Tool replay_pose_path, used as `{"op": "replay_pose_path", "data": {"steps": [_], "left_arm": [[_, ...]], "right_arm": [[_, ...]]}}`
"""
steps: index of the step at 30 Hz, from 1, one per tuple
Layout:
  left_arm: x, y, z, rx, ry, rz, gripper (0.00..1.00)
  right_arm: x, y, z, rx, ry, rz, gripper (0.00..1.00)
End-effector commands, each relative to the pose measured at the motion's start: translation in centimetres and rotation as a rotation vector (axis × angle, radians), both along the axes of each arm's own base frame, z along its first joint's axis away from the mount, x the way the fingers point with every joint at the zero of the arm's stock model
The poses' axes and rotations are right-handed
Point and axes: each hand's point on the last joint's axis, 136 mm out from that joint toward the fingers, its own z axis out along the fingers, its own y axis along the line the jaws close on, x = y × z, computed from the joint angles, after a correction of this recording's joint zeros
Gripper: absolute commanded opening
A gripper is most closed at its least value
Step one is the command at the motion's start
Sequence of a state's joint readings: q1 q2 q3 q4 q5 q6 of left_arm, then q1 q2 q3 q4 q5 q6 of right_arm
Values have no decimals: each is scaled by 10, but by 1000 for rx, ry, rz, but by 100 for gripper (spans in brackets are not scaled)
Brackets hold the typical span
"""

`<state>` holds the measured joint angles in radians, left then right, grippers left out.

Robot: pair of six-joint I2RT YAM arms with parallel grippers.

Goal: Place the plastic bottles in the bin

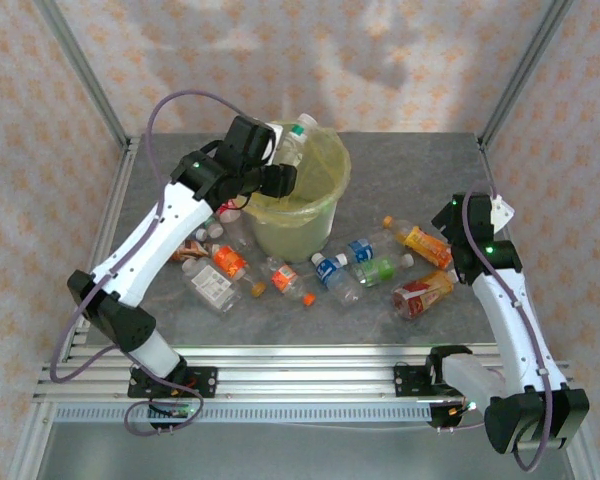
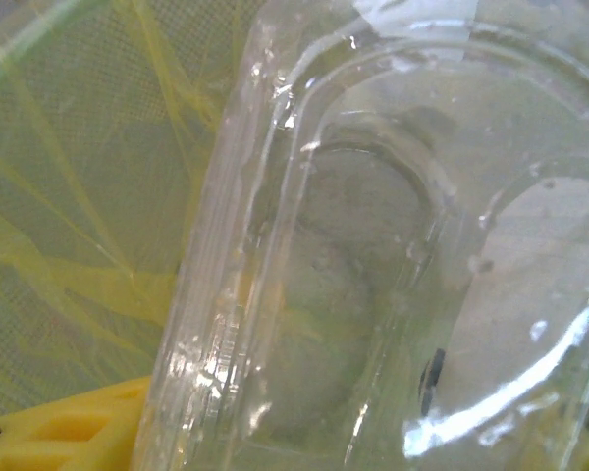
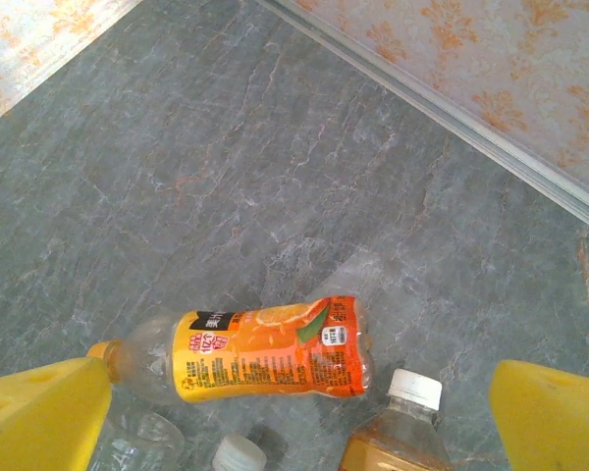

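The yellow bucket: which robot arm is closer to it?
Left. The left gripper is at the rim of the bin, holding a clear bottle above it. The right gripper, open, hovers off to the bin's right, above an orange-label bottle on the table.

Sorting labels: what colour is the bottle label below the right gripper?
The label is orange and yellow; right wrist view.

The table (image 1: 430, 165) is bare at its far right corner and along its near edge. The bin (image 1: 296, 226) stands at the far middle; bottles (image 1: 332, 272) crowd the middle before it.
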<state>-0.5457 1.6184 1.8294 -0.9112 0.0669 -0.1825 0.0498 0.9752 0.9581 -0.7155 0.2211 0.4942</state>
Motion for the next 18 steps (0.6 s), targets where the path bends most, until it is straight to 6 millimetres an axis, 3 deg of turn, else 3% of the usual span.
{"op": "replay_pose_path", "data": {"steps": [1,10,18], "left_arm": [[-2,6,4,62,-2,-11,30],[21,11,-20,222,37,-7,30],[26,12,-51,372,124,-91,31]], "right_arm": [[-3,-3,6,-16,-4,-22,99],[-7,-4,0,-18,26,-24,99],[-10,-4,-3,-16,43,-25,99]]}}
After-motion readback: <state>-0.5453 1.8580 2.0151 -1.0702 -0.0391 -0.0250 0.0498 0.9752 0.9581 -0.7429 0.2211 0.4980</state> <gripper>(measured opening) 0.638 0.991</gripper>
